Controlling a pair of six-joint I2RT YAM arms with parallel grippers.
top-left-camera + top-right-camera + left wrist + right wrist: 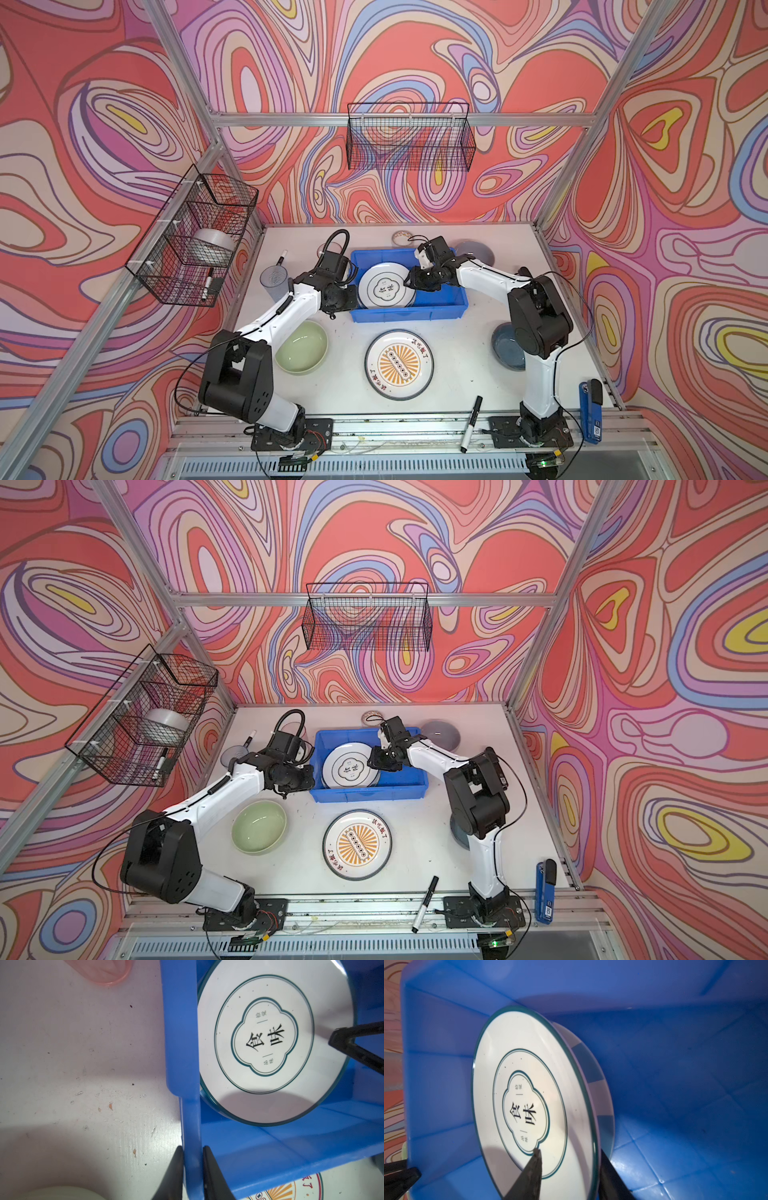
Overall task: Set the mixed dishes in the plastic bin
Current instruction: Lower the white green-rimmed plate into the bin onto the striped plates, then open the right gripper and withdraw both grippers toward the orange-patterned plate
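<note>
The plastic bin [407,318] [370,798] stands mid-table. My left gripper [192,1149] is shut on its left wall, one finger inside and one outside [353,297]. A white plate [386,286] [529,1095] with dark lettering lies in the bin on a blue-and-white striped plate [593,1076]. My right gripper [569,1151] [408,284] is open and straddles the white plate's right rim, one finger over its face and one behind the edge. On the table are a sunburst plate [399,365], green bowl [301,347], dark blue bowl [507,347], lavender bowl [478,251], bluish tumbler [274,280] and pink tumbler [104,970].
A tape roll [402,237] lies behind the bin. Markers lie at the front rail [471,424] and the back left [281,257]. A blue device [590,409] sits at the front right. Black wire baskets hang on the left wall [195,237] and the back wall [409,137].
</note>
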